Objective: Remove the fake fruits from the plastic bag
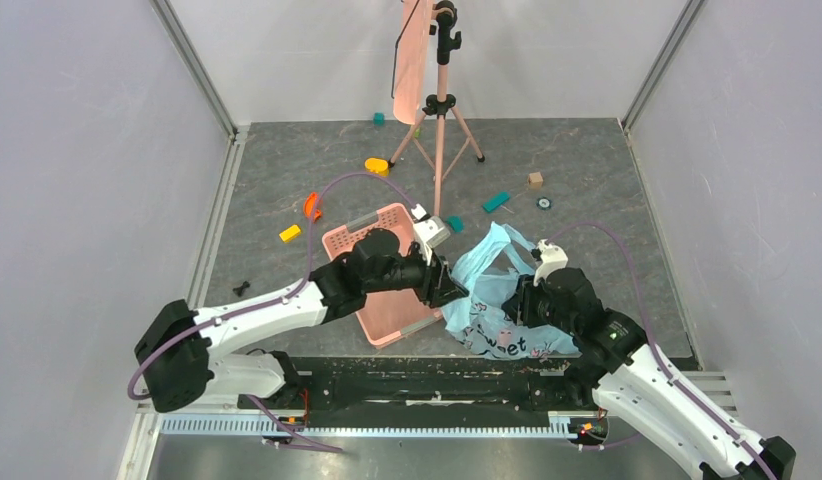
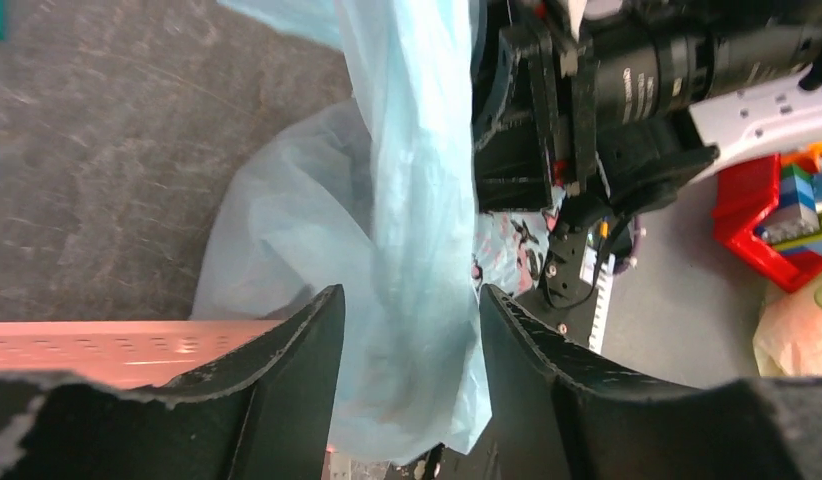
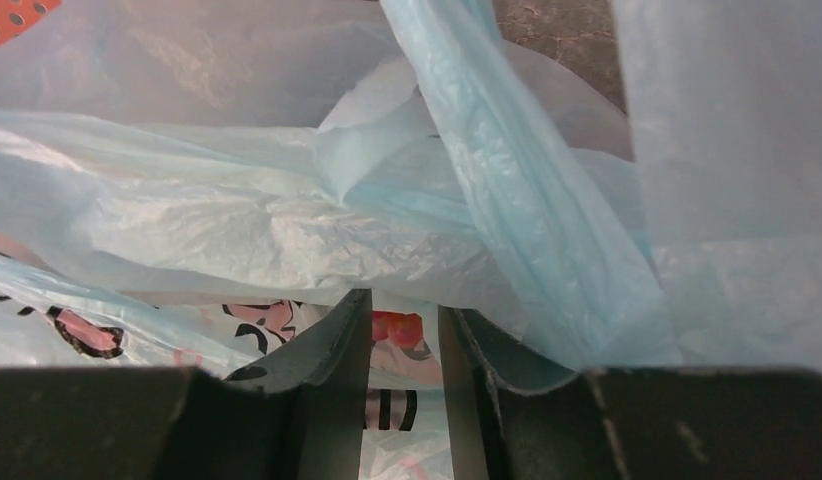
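The light-blue plastic bag (image 1: 502, 335) lies crumpled at the near middle, its white printed panel facing up. My left gripper (image 1: 449, 290) reaches over the pink basket to the bag's left edge. In the left wrist view its fingers (image 2: 307, 340) stand partly closed on a bunched fold of the bag (image 2: 407, 180) that fills the gap. My right gripper (image 1: 515, 300) rests on the bag's middle. In the right wrist view its jaws (image 3: 405, 305) stand a narrow gap apart, tips tucked under a bag layer (image 3: 287, 220), with printed plastic showing between them. A bit of a red fake fruit is visible there too.
A pink basket (image 1: 387, 225) sits directly left of the bag, under my left arm. A tripod stand (image 1: 439, 130) rises behind it. Small toy blocks lie scattered on the far floor, such as a yellow one (image 1: 290, 233) and a teal one (image 1: 495, 201).
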{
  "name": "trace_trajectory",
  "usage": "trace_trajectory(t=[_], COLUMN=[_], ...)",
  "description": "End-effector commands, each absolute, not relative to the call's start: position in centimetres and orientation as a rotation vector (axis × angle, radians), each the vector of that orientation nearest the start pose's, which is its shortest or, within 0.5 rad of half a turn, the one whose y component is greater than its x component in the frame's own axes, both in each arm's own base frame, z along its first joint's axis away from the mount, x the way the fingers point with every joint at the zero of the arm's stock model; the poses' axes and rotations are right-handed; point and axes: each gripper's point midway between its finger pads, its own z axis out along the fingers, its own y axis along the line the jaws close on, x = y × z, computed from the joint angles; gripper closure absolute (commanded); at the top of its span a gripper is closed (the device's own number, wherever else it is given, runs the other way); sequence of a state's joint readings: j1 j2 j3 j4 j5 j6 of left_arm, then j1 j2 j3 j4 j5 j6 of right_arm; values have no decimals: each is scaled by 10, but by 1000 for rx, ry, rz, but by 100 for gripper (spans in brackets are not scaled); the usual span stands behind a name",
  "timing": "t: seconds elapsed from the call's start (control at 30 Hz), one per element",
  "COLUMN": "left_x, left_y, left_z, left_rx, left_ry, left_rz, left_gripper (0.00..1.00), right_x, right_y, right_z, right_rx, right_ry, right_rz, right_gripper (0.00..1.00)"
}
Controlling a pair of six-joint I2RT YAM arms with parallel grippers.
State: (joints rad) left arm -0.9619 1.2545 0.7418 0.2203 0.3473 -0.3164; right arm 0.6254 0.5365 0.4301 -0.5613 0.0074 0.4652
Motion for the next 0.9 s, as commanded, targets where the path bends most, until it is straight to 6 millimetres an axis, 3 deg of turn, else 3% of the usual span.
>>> trace_trajectory(t=[0.0,0.07,0.13,0.17,0.23,0.27,0.43,0.63,0.87], left_x=[178,178,177,176,173,168,116,89,98], left_y=[-358,-353,-350,-349,-347,-350,-387,-426,-456], left_z=[252,267,279,286,288,289,289,262,238], left_rx=[772,754,742,738,733,751,902,923,903], left_ry=[1766,1756,1750,1738,1781,1792,1761,1802,1840], left_rz=[-1136,-1130,-1134,-1140,-1096,-1066,-1064,-1116,-1055], left_gripper=[41,43,53,61,91,97,98,98,98], right_x=[171,171,173,173,174,174,176,177,175], right_y=[146,147,148,148,149,149,150,150,148], right_z=[106,108,110,110,113,114,118,121,119], right_rx=[-153,-149,-144,-142,-136,-132,-116,-98,-95], right_ry=[2246,2234,2223,2221,2207,2203,2181,2166,2171], right_rz=[611,624,629,632,641,643,656,666,660], right_gripper=[71,75,79,80,82,83,84,85,86])
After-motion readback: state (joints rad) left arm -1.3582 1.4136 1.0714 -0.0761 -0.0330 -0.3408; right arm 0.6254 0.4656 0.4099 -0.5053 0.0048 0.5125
